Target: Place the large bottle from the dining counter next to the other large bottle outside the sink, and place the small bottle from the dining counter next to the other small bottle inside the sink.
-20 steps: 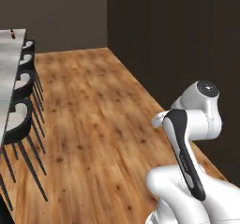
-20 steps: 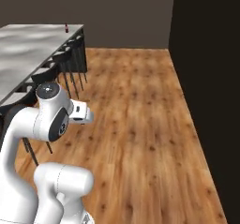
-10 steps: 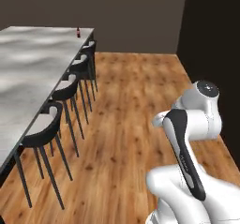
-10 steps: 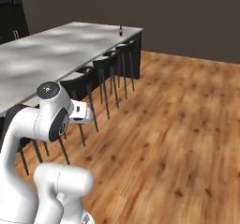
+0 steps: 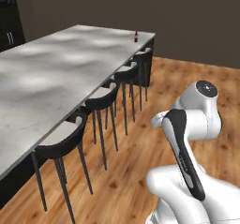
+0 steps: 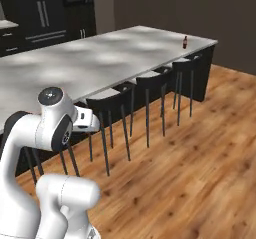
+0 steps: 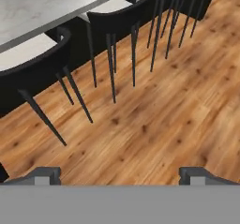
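We see a bottle (image 5: pixel 136 36) standing upright near the far end of the dining counter (image 5: pixel 61 73), well apart from our empty, wide-open gripper (image 7: pixel 119 174), and we risk clipping the black stools (image 5: pixel 101 101) beside that counter.

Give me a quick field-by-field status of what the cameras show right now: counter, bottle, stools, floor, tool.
dining counter: long pale marble slab on a dark base, running away from the robot
bottle: one small dark bottle with a red label, upright near the far end of the counter; too small to tell which size
stools: black stools lined along the counter's near side
floor: wood planks
tool: open, holding nothing, pointed down at floor and stool legs
arm: folded close to the base
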